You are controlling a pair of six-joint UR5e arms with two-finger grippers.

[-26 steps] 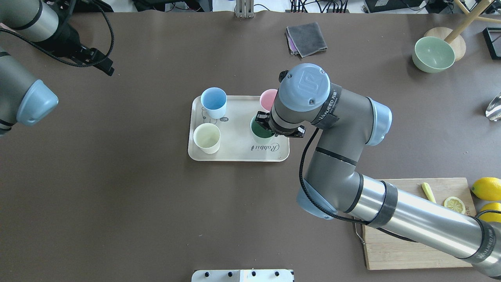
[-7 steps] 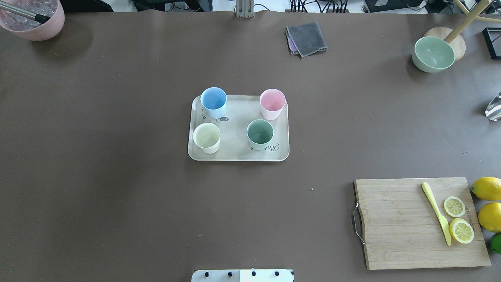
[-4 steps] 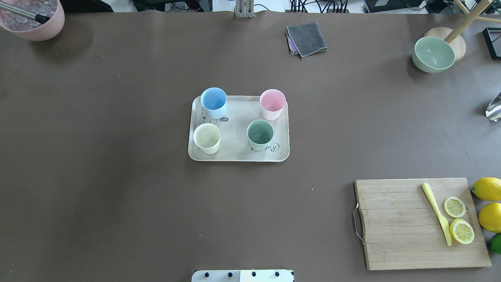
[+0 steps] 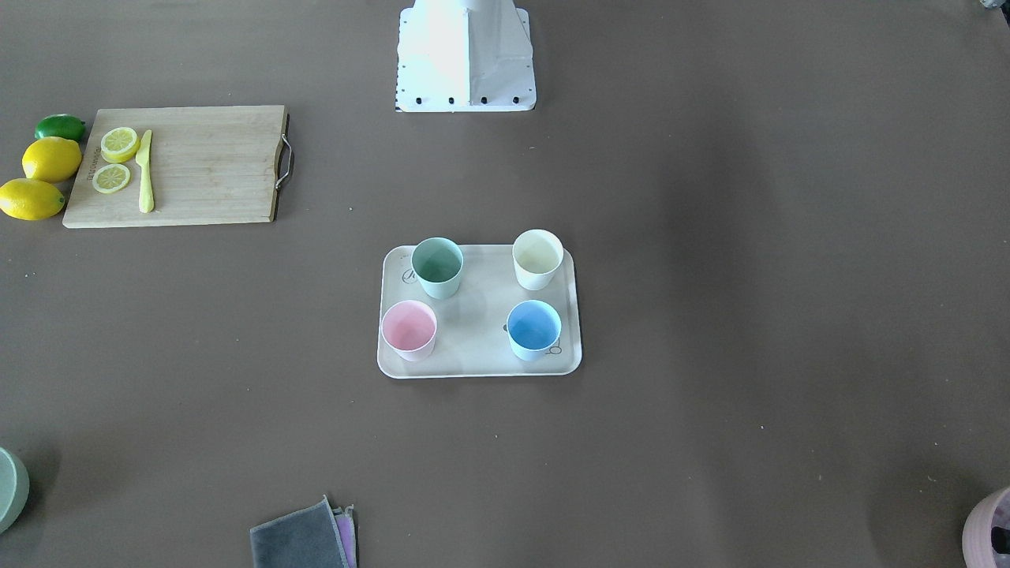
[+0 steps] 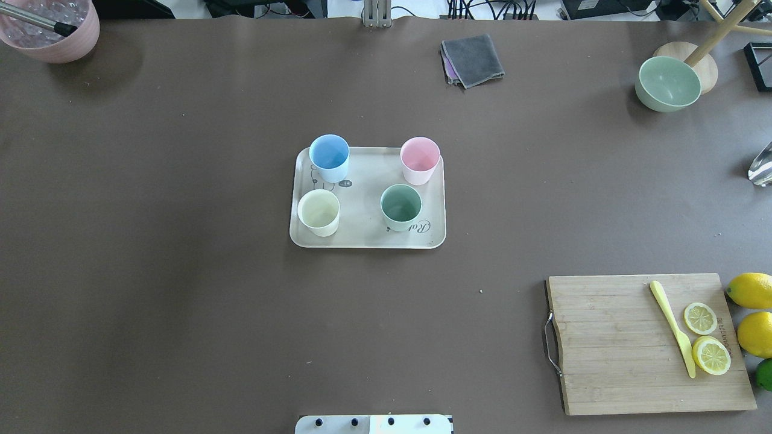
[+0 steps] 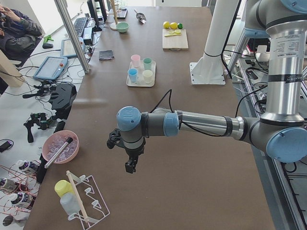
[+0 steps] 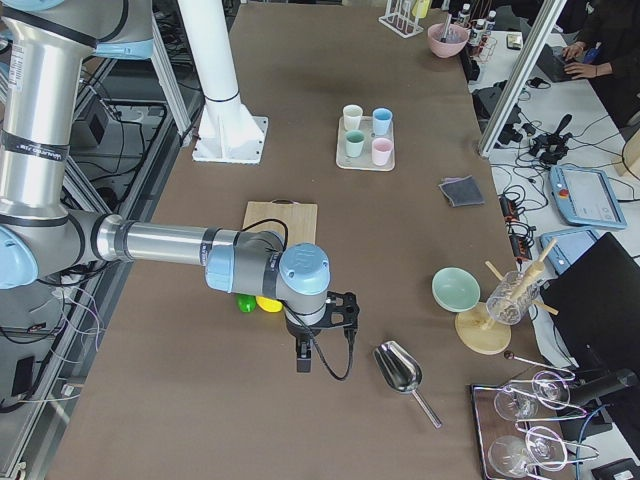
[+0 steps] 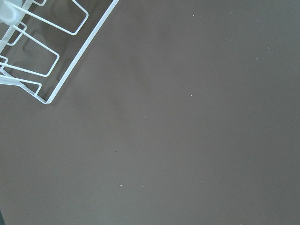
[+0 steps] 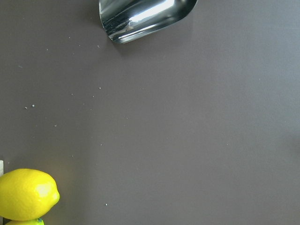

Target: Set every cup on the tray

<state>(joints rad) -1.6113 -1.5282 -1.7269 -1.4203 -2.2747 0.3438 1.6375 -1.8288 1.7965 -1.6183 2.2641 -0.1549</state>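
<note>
The beige tray (image 5: 368,238) lies mid-table and holds all four cups upright: light blue (image 5: 329,152), pink (image 5: 420,154), cream-white (image 5: 318,209) and mint green (image 5: 400,204). The front-facing view shows the same tray (image 4: 481,347) and cups. Neither arm is over the tray. My left gripper (image 6: 130,165) hangs over bare table far from the tray, seen only in the exterior left view. My right gripper (image 7: 303,360) hangs near the lemons, seen only in the exterior right view. I cannot tell whether either is open or shut.
A wooden cutting board (image 5: 609,343) with a yellow knife, lemon slices and lemons (image 5: 748,289) beside it lies at the near right. A green bowl (image 5: 667,81), grey cloth (image 5: 472,59) and pink pot (image 5: 51,27) stand at the back. A metal scoop (image 9: 145,16) and white wire rack (image 8: 42,51) lie near the grippers.
Earlier my right arm reached over the tray with its gripper at the mint green cup. Both arms have since left the overhead view; the green cup stands free. Nothing moved in the last second.
</note>
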